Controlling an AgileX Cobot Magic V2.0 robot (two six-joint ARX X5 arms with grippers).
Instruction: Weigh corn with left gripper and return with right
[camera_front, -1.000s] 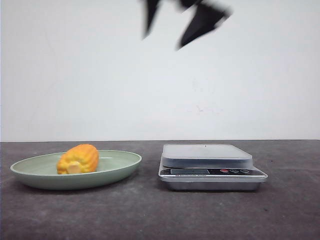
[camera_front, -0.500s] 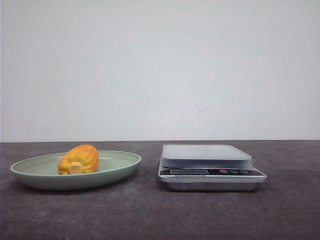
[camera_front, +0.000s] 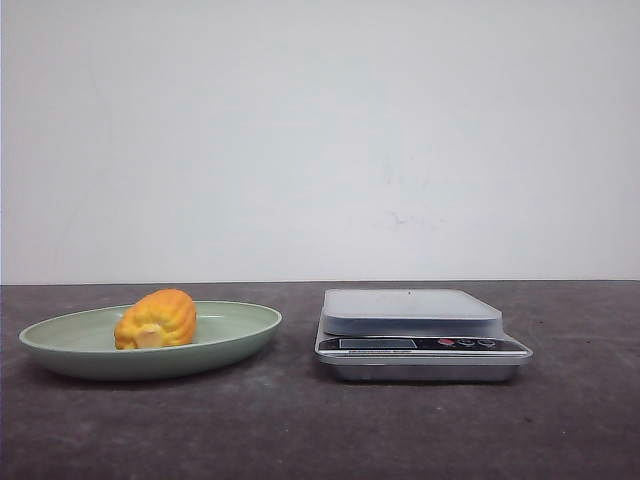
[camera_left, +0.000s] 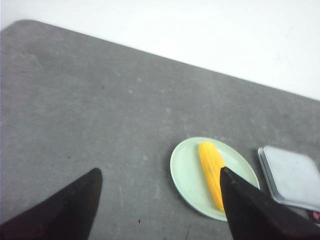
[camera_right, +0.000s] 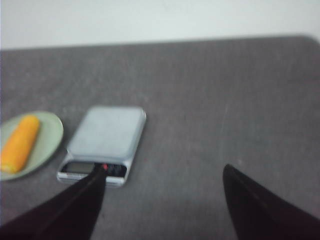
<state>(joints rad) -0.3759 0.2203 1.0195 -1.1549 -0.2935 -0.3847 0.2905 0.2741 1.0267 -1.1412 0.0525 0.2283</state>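
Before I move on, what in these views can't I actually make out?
- Scale display: too small in the front view, blurred in the right wrist view, cut off in the left wrist view.
- Corn far end: hidden behind its own body in the front view.
- Left hand and right hand: absent from the front view.

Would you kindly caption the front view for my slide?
Corn resting on a green plate beside an empty kitchen scale.

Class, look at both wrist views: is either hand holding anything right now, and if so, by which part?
Nothing is held. The left hand and right hand are both open and empty; the corn lies on the green plate.
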